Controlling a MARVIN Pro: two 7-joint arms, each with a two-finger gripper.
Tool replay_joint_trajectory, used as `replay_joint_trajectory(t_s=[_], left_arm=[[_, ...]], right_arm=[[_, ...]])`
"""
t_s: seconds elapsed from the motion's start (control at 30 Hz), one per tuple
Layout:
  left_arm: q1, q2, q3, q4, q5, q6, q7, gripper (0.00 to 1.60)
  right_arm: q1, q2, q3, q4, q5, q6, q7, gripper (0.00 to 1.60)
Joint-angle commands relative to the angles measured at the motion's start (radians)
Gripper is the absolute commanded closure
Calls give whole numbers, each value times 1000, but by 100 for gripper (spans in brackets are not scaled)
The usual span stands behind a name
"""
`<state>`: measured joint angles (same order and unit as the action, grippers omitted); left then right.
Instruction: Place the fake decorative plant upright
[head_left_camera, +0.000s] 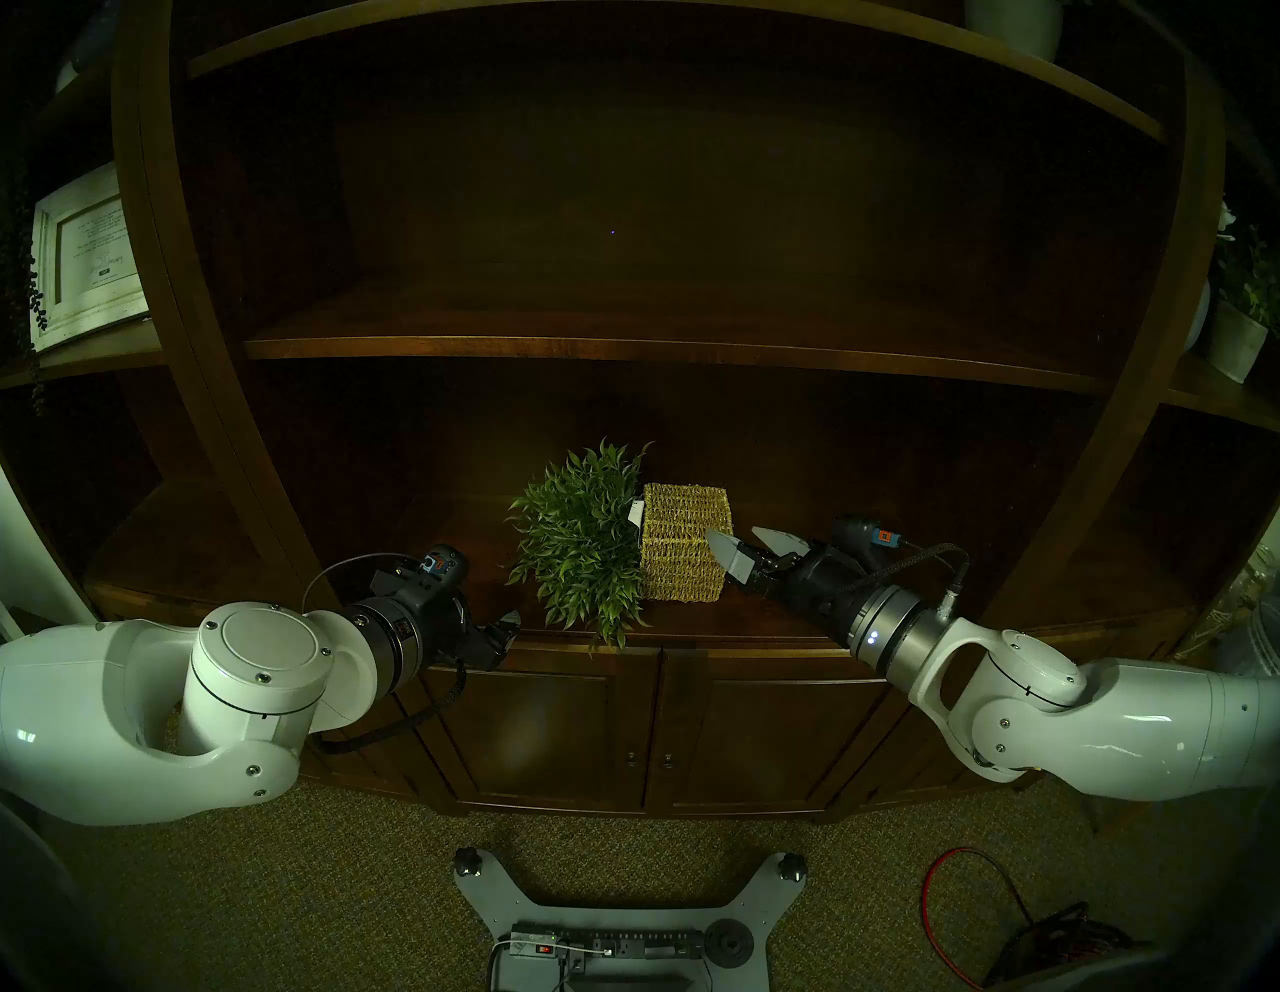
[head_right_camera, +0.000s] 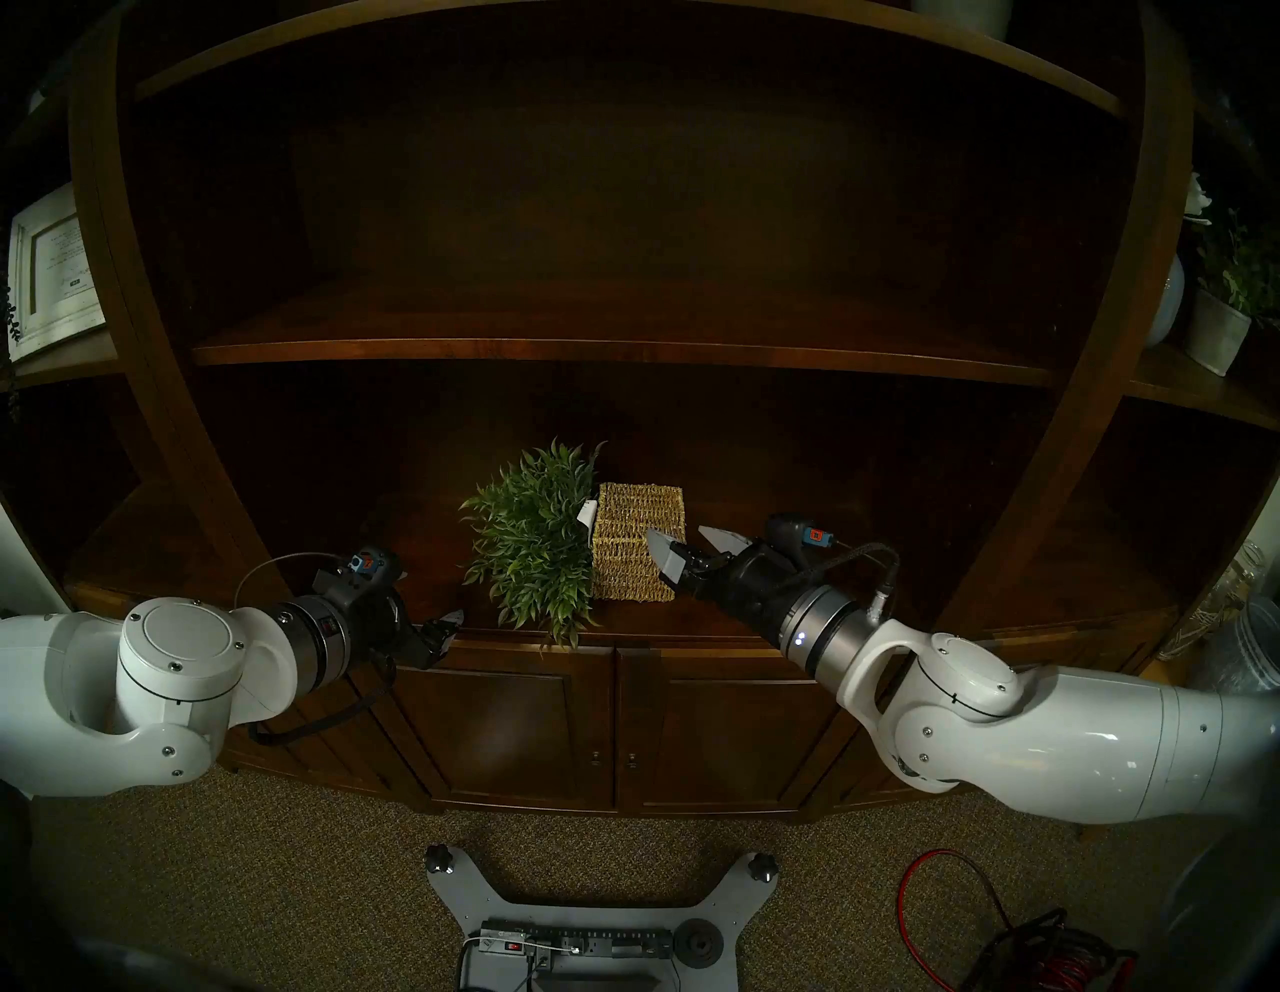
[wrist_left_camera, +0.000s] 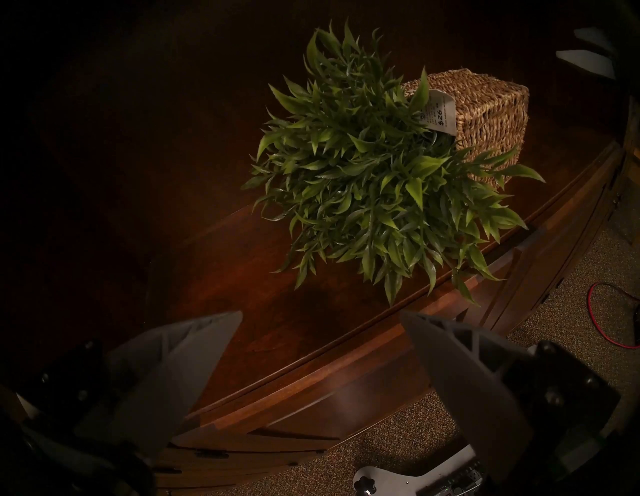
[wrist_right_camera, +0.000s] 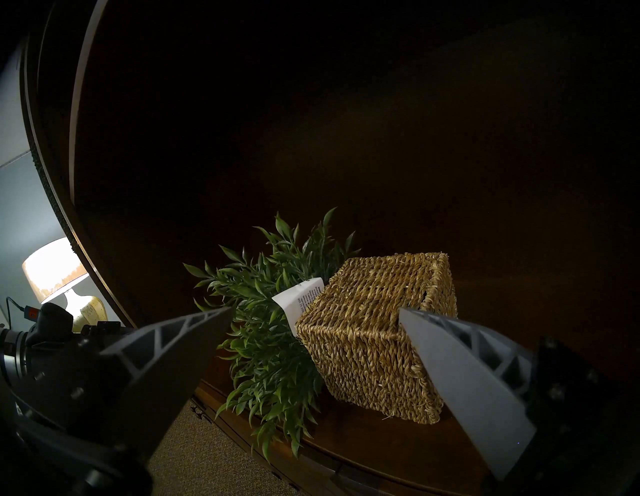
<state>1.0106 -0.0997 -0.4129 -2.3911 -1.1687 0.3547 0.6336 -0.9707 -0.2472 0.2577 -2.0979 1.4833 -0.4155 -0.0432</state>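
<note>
The fake decorative plant (head_left_camera: 582, 540) lies on its side on the lowest open shelf (head_left_camera: 429, 526). Its green leaves point left and its tan woven basket (head_left_camera: 682, 540) points right, with a white tag (head_left_camera: 636, 514) at the basket's mouth. It also shows in the head right view (head_right_camera: 533, 547), the left wrist view (wrist_left_camera: 374, 180) and the right wrist view (wrist_right_camera: 374, 339). My right gripper (head_left_camera: 744, 540) is open, its near finger against the basket's right end. My left gripper (head_left_camera: 509, 627) is open and empty, at the shelf's front edge left of the leaves.
A second shelf board (head_left_camera: 623, 346) runs above the plant. Cabinet doors (head_left_camera: 554, 720) close the space below. A framed picture (head_left_camera: 83, 256) stands on the left side shelf, a sparse plant in a whitish pot (head_left_camera: 1240, 325) on the right. A red cable (head_left_camera: 970, 900) lies on the carpet.
</note>
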Motion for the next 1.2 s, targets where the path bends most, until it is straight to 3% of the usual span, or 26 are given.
replay_joint_trajectory(t_s=[0.0,0.27,0.5,0.77,0.87,1.17], left_arm=[[-17,0,-17,-3,1,-2,0,0],[-17,0,-16,-3,2,-3,1,0],[-17,0,-15,-3,2,-3,1,0],[-17,0,-15,-2,3,-4,1,0],[-17,0,-14,-2,3,-4,1,0],[-17,0,-14,-2,3,-4,2,0]], right_arm=[[19,-1,19,-8,1,-6,1,0],[62,-17,45,-48,-13,45,-83,0],[96,-68,63,-65,-32,109,-167,0],[142,-198,72,-67,-85,223,-317,0],[156,-201,63,-80,-91,253,-341,0],[206,-316,43,-86,-126,384,-487,0]])
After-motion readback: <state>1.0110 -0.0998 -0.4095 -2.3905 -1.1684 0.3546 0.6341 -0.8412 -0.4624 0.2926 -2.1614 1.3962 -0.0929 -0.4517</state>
